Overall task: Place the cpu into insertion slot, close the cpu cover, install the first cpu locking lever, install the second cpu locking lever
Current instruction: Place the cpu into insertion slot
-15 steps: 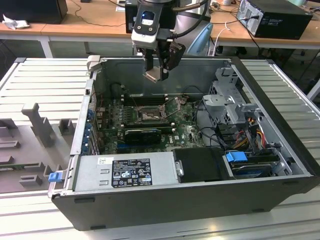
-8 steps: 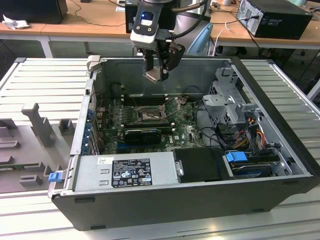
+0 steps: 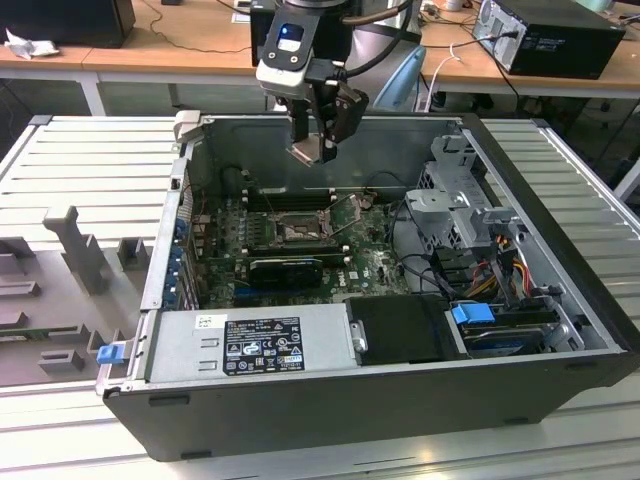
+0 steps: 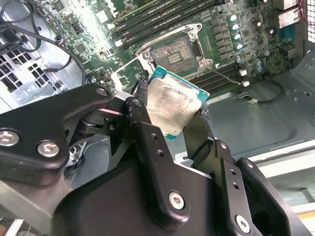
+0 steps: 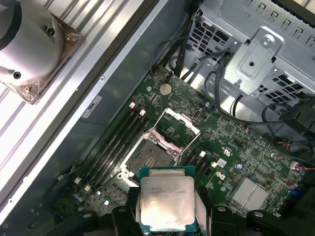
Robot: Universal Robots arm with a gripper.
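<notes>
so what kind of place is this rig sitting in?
Looks like a robotics or electronics lab. An open computer case lies on a slatted metal table, wooden benches behind carry cables and another computer, and the gripper holds the cpu above the motherboard.

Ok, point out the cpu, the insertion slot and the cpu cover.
cpu (image 5: 166, 202), first wrist view, middle of silvery face.
insertion slot (image 5: 150, 158), first wrist view, grey pin field.
cpu cover (image 5: 184, 121), first wrist view, bar of open frame.

Electronics lab: open computer case (image 3: 300, 415), cable-strewn wooden desks (image 3: 190, 42).
</notes>
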